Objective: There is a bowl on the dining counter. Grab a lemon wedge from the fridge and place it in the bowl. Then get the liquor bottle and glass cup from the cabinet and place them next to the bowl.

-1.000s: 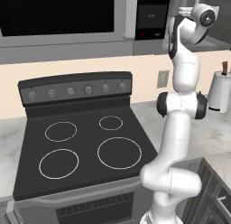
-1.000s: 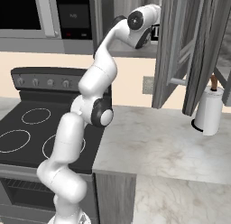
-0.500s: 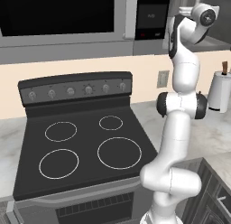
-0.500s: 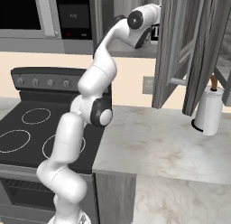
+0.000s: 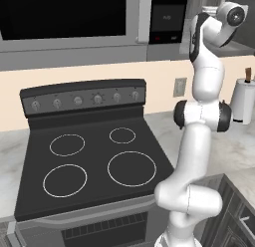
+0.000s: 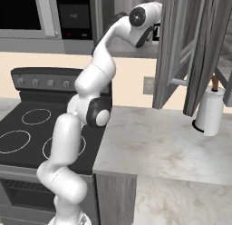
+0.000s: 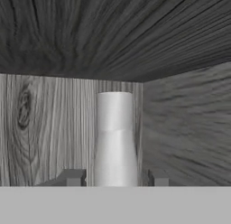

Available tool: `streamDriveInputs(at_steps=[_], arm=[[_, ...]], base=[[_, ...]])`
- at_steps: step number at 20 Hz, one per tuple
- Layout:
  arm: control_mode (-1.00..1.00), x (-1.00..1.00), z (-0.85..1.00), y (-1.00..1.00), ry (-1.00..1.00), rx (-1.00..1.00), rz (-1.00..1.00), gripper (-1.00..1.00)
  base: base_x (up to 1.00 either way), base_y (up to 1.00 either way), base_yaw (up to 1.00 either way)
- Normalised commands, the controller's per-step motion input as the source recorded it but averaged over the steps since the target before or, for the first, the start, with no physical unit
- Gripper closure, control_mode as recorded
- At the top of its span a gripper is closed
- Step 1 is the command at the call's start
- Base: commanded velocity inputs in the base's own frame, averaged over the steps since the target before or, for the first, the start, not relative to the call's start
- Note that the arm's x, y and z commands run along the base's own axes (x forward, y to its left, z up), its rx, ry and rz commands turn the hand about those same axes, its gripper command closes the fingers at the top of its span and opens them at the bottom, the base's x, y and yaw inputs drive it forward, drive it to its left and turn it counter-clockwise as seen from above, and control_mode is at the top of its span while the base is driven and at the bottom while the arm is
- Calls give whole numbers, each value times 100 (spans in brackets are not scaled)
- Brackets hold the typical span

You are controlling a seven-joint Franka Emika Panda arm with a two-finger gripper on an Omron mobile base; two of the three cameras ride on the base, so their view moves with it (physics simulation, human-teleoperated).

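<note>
The liquor bottle (image 7: 115,137) stands dead ahead of the claw (image 7: 115,177), its slim white neck rising straight up between the two dark fingertips (image 7: 72,177). The tips sit one on either side of that neck with a sliver of grey wood showing on each flank, so the claw is spread around the bottle; whether the pads actually touch it, I cannot tell. Behind the bottle is the grey wood-grain back wall of the cabinet (image 7: 45,128), a side wall runs off to the claw's right, and the cabinet ceiling hangs overhead.

From the right base view, the arm reaches high, the hand (image 6: 149,24) buried in the open upper cabinet, whose door (image 6: 179,51) swings out just to its right. Below and right of the hand, a white paper-towel roll (image 6: 209,111) stands on the marbled counter (image 6: 149,147). Down to the left sits the black stove (image 5: 89,161) with four ringed burners, and a microwave (image 5: 69,22) is mounted above it.
</note>
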Motion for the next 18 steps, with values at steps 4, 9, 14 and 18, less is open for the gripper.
streamDriveInputs(at_steps=[4, 9, 14, 18], arm=[[-100, -84, -4, -9, -3, 1, 0, 100], [-100, -100, -4, 15, -10, -1, 1, 100], [-100, -98, -18, 89, -5, -15, 13, 100], [-100, -82, -32, 100, 0, -22, 17, 100]], base=[[0, 0, 0], [0, 0, 0], [0, 0, 0], [0, 0, 0]])
